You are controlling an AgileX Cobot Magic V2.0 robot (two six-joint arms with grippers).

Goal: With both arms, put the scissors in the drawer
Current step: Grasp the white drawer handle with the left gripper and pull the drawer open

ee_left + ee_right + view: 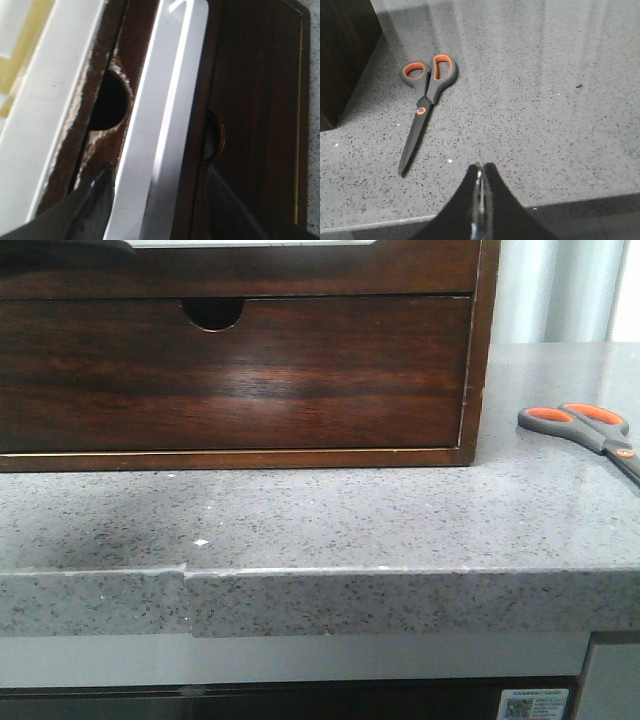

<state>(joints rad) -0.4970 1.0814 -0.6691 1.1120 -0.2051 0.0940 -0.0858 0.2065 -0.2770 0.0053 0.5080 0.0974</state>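
Observation:
The scissors lie flat on the grey counter to the right of the wooden cabinet, blades closed. In the right wrist view the scissors lie ahead and to one side of my right gripper, which is shut, empty and apart from them, over the counter's front edge. The drawer is the upper one, cut off by the top of the front view. In the left wrist view my left gripper is open above the cabinet, its fingers either side of the drawer's pale inside and brown front edge. Only my left gripper shows in the front view, at the top left.
Below the drawer is a similar drawer with a small semicircular notch, also in the left wrist view. The cabinet's corner stands close to the scissors' handles. The grey counter ends in a front edge.

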